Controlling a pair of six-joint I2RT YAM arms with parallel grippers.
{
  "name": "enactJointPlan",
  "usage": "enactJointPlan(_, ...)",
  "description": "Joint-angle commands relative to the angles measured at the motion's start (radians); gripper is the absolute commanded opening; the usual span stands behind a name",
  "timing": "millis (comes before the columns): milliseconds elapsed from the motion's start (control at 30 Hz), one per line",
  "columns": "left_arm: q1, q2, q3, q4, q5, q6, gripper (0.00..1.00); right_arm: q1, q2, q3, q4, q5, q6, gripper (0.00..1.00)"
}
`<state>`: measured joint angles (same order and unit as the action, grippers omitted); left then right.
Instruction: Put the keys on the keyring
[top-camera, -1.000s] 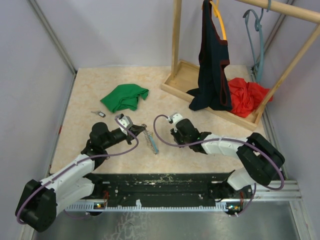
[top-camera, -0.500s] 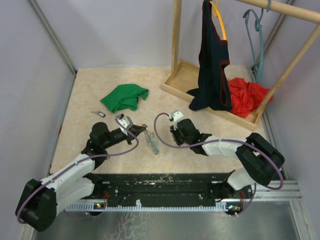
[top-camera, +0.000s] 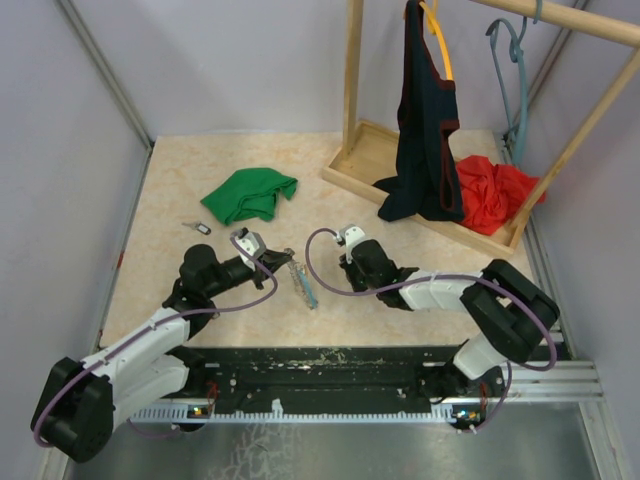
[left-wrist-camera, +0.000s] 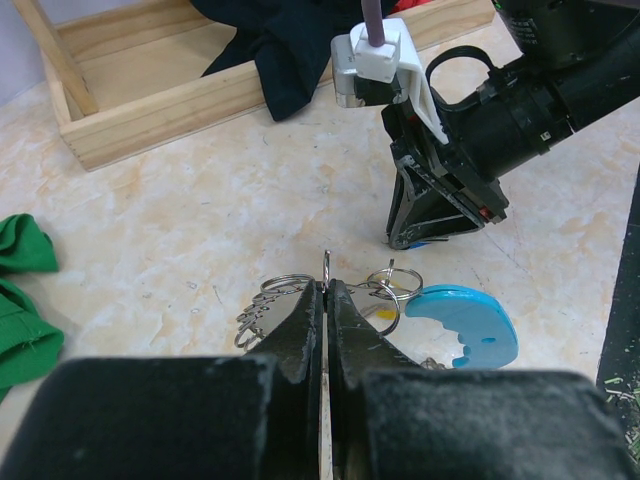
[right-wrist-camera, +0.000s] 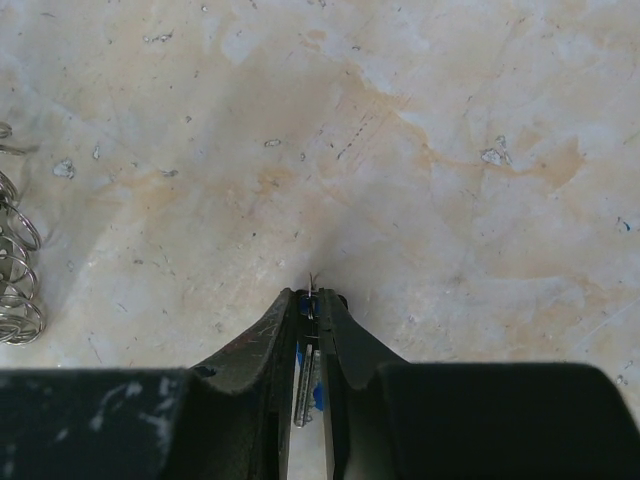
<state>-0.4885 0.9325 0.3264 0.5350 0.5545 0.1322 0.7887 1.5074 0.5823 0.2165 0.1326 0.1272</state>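
Note:
The keyring (left-wrist-camera: 395, 300) hangs from my left gripper as a chain of silvery rings with a light blue tag (left-wrist-camera: 462, 326). My left gripper (left-wrist-camera: 327, 285) is shut on one upright ring of it. In the top view the keyring (top-camera: 303, 282) stretches between the left gripper (top-camera: 268, 262) and the right gripper (top-camera: 347, 266). My right gripper (right-wrist-camera: 313, 297) points down at the table, its jaws closed on a small key (right-wrist-camera: 308, 385) with a blue head. Part of the chain (right-wrist-camera: 18, 285) shows at the left edge of the right wrist view. Another small key (top-camera: 197, 227) lies far left.
A green cloth (top-camera: 250, 193) lies behind the left arm. A wooden rack base (top-camera: 352, 172) at the back right carries a hanging dark garment (top-camera: 425, 140) and a red cloth (top-camera: 495, 190). The right gripper's wrist (left-wrist-camera: 480, 130) stands close ahead of the left gripper.
The right gripper's jaws have closed further, and the arm has edged slightly left towards the keyring. The left arm and the keyring have not moved.

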Motion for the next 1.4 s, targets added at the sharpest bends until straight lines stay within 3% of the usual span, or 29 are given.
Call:
enactJointPlan(0, -0.002, 0.001, -0.006, 0.037, 0.024, 0.003, 0.01, -0.005, 0.013, 0.013, 0.044, -0.004, 0.011, 0.13)
enactJointPlan(333, -0.004, 0.002, -0.006, 0.037, 0.026, 0.005, 0.00, -0.005, 0.019, 0.017, 0.028, -0.004, 0.007, 0.00)
enactJointPlan(633, -0.003, 0.045, 0.023, 0.048, 0.083, 0.011, 0.00, -0.005, -0.150, 0.052, -0.085, -0.078, -0.107, 0.00)
enactJointPlan(867, -0.003, 0.116, 0.056, 0.070, 0.191, 0.047, 0.00, -0.006, -0.274, 0.126, -0.219, -0.237, -0.254, 0.00)
enactJointPlan(1267, -0.003, 0.186, 0.101, 0.124, 0.381, 0.112, 0.00, -0.006, -0.458, 0.103, -0.093, -0.437, -0.364, 0.00)
enactJointPlan(1367, -0.003, 0.201, 0.131, 0.113, 0.409, 0.118, 0.00, -0.006, -0.465, 0.154, -0.173, -0.450, -0.397, 0.00)
